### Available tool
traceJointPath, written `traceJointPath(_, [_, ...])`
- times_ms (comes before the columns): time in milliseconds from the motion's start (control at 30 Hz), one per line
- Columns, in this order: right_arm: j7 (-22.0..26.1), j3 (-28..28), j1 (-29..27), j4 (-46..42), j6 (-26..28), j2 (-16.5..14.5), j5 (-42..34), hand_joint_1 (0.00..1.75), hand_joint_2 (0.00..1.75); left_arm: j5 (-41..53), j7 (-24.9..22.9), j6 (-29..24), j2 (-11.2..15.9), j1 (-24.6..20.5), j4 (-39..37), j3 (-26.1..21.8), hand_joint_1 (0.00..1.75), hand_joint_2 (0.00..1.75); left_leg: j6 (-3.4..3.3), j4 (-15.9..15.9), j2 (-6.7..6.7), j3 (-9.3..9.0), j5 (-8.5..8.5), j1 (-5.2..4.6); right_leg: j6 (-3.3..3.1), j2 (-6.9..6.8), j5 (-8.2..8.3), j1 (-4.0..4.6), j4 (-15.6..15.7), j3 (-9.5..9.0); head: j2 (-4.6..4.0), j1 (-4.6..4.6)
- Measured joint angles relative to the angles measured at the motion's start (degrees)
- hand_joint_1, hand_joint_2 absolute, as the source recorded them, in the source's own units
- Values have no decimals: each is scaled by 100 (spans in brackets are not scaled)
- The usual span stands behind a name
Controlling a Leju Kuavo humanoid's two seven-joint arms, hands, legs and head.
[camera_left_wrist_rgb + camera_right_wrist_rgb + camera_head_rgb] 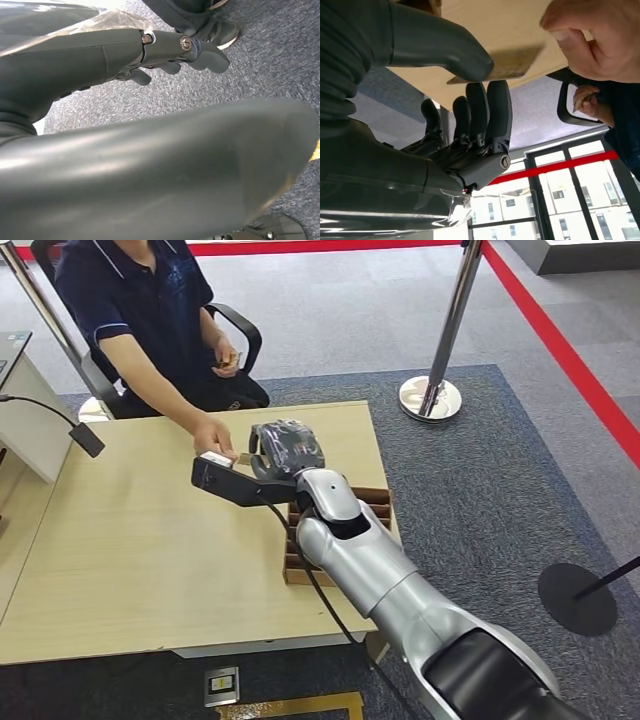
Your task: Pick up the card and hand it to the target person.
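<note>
The robot's silver right arm stretched forward over a pale wooden table [136, 540], its right hand [287, 452] pinching a thin tan card [508, 65] between thumb and fingers. A seated person's hand [213, 435] was close to the card's far end above the tabletop. The left hand [166, 55] hung over grey carpet, fingers extended and holding nothing. A cardboard divider box [381, 502] sat under the arm. Chrome stanchions [441, 340] and red floor tape [573, 360] bordered the carpet.
</note>
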State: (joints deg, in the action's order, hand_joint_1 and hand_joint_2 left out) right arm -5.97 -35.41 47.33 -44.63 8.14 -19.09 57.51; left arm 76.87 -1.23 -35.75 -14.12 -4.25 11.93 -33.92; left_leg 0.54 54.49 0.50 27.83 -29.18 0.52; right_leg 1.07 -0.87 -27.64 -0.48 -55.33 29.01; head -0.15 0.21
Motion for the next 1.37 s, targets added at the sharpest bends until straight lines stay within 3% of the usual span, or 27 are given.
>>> traceJointPath(167, [61,0,2,68,15,-26,-16,0,175,-5,-38,22,0,-5,0,-1,0,0,0,0,0,-1,0,0,0,0,0,0,1,0,0,-1])
traceJointPath(300, [118,0,-2,87,117,-20,-11,0,0,-15,-48,26,0,-6,0,-2,0,0,0,0,0,-2,0,0,-1,0,1,0,0,1,0,-1])
traceJointPath(433, [203,9,-47,48,275,42,-10,0,0,-31,-33,20,0,-5,0,-2,0,0,2,0,0,-2,1,1,-2,0,2,0,0,1,0,-1])
traceJointPath(567, [237,29,-140,-72,341,139,-33,0,175,-4,2,20,2,-4,0,-2,0,0,2,0,0,-1,2,0,-3,0,2,0,0,1,0,-1])
traceJointPath(833, [338,155,-299,-293,566,364,-111,0,175,1,52,23,4,-5,0,-2,0,0,2,1,0,-2,2,0,-3,0,2,0,1,2,0,-1])
traceJointPath(1000, [468,302,-694,-747,1102,665,-52,0,175,-127,108,-22,5,11,0,-10,0,0,2,1,-1,-2,1,0,-3,0,2,0,3,2,0,-1])
traceJointPath(1233, [624,1156,-2127,-2108,2860,1411,357,0,175,-299,98,-140,9,101,0,-78,0,0,-3,3,-4,3,-5,-2,-2,0,2,-2,14,1,0,1])
traceJointPath(1367, [1358,2145,-2944,-2944,3157,1446,410,0,175,-346,48,-170,9,118,0,-155,0,0,-5,3,-8,5,-7,-1,-1,0,1,-9,17,5,0,-1])
